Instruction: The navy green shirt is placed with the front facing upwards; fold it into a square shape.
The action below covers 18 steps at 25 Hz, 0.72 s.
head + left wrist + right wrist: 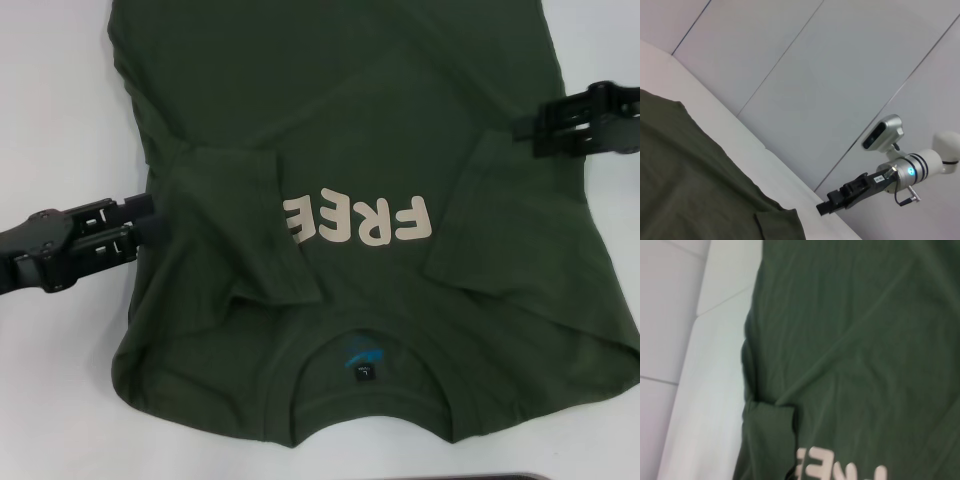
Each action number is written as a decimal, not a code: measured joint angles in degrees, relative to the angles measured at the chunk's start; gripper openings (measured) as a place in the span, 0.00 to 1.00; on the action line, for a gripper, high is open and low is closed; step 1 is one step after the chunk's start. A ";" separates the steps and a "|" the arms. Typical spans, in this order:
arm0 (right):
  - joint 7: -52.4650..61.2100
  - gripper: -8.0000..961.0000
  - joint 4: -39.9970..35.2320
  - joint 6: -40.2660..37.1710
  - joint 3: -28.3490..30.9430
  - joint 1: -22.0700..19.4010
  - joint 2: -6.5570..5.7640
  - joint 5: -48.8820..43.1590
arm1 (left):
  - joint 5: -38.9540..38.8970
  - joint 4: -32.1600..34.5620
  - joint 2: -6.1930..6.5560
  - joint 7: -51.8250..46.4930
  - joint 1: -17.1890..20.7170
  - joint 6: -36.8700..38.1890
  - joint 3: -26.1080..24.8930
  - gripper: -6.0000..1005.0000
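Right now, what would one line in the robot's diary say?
navy green shirt: front up, both sleeves folded inward | left gripper: at shirt's left edge | right gripper: at right edge | square fold: not yet done

My navy green shirt [690,185] drapes the white table [755,145]; across it, my right gripper [827,206] hangs over the shirt's right edge.

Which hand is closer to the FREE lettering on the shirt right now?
Right, narrowly. The right hand sits over the shirt's edge, beyond the lettering and to its right. The left hand is at the left edge.
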 joint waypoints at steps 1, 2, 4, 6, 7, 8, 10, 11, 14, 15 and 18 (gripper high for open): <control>-0.16 0.58 -0.55 0.02 0.18 -0.34 -0.26 0.14 | 0.00 0.00 0.08 -0.41 -0.04 -0.01 -0.01 0.61; -0.87 0.58 -1.10 0.04 0.38 -0.76 -0.47 0.71 | 0.00 0.02 0.18 -0.81 -0.09 -0.03 -0.02 0.61; -4.72 0.58 -1.58 -0.30 0.74 -1.92 -0.54 3.25 | 0.00 0.02 0.26 -1.81 -0.18 0.04 -0.05 0.61; -11.56 0.59 -1.31 -1.00 1.29 -3.28 -0.05 7.81 | 0.00 0.03 0.37 -2.82 -0.29 0.19 -0.12 0.61; -14.65 0.59 -1.18 -1.11 1.50 -3.96 0.42 9.99 | 0.00 0.04 0.46 -3.27 -0.37 0.24 -0.21 0.61; -17.97 0.60 -1.07 -1.34 1.67 -4.75 1.03 12.57 | 0.00 0.05 0.54 -4.00 -0.50 0.32 -0.41 0.61; -22.24 0.62 -1.03 -2.07 1.79 -5.86 1.99 16.01 | 0.00 -0.03 0.67 -5.59 -0.85 0.41 -0.68 0.61; -24.16 0.64 -1.00 -2.86 1.69 -6.33 2.32 17.47 | 0.00 -0.11 0.70 -6.17 -0.98 0.43 -0.69 0.61; -26.63 0.72 -0.75 -5.67 1.48 -6.39 2.08 18.02 | 0.00 -0.18 0.89 -7.39 -1.47 1.11 -0.72 0.61; -27.23 0.74 -0.59 -6.66 1.58 -6.38 1.93 18.04 | 0.00 -0.19 0.98 -7.53 -1.61 1.50 -0.69 0.61; -30.23 0.82 -0.55 -8.79 1.91 -6.79 1.85 18.21 | 0.08 -0.21 1.58 -8.86 -1.75 2.68 -0.27 0.61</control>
